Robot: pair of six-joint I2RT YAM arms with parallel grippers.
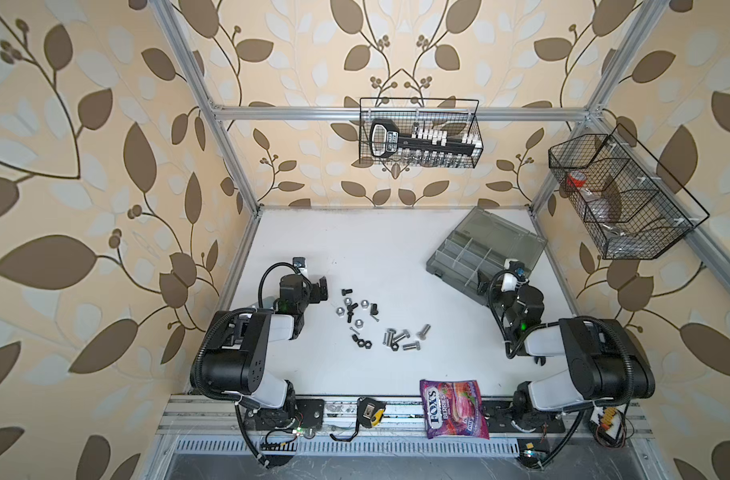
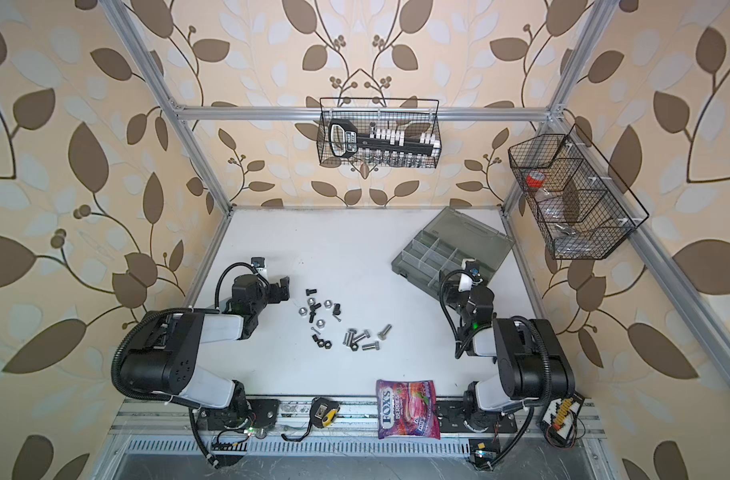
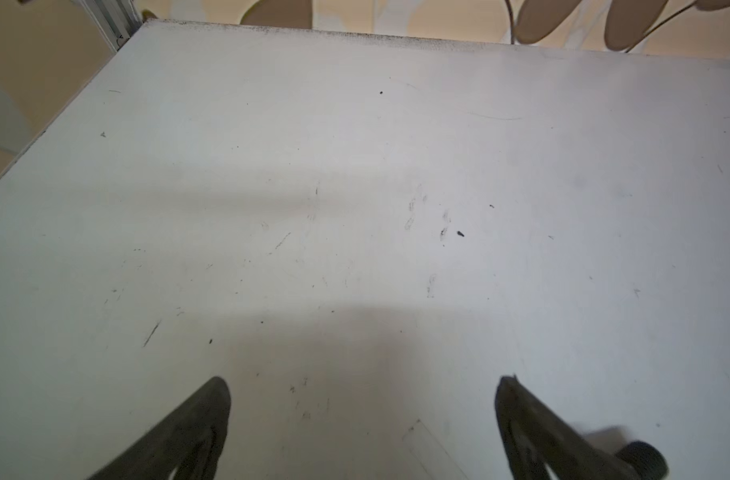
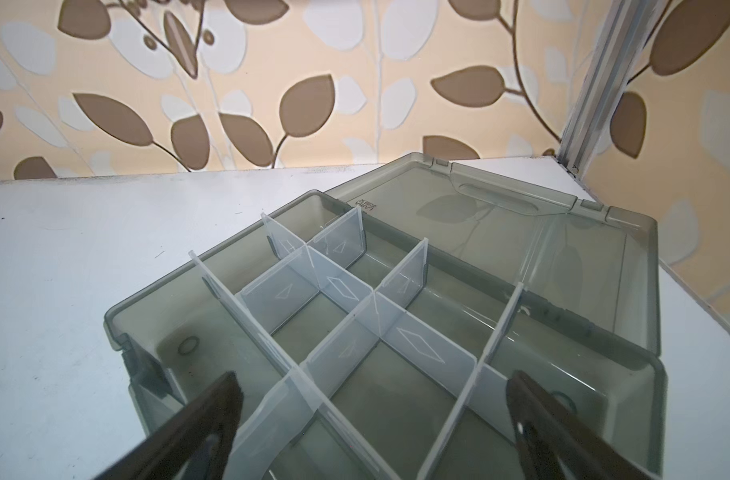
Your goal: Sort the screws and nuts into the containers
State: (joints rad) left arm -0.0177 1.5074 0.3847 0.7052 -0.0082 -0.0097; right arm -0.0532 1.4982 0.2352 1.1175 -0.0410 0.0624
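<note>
Black-fingered left gripper (image 1: 321, 287) hangs spread and empty beside loose silver and black metal screws (image 1: 404, 337) and small hexagonal nuts (image 1: 348, 302) mid-table. Sorting looks unstarted, so a fine pinch on one piece comes next. Farther right, the right gripper (image 4: 373, 374), equally spread, hovers over the grey translucent organizer box (image 1: 458, 257), its compartments seemingly bare. Scuffed white tabletop (image 1: 355, 241), leaf-patterned walls.

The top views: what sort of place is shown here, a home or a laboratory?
Probably a robot test cell dressed like a room: an aluminium frame stands against leaf wallpaper around a white table, and two robot arms are mounted on a rail at its front.
</note>
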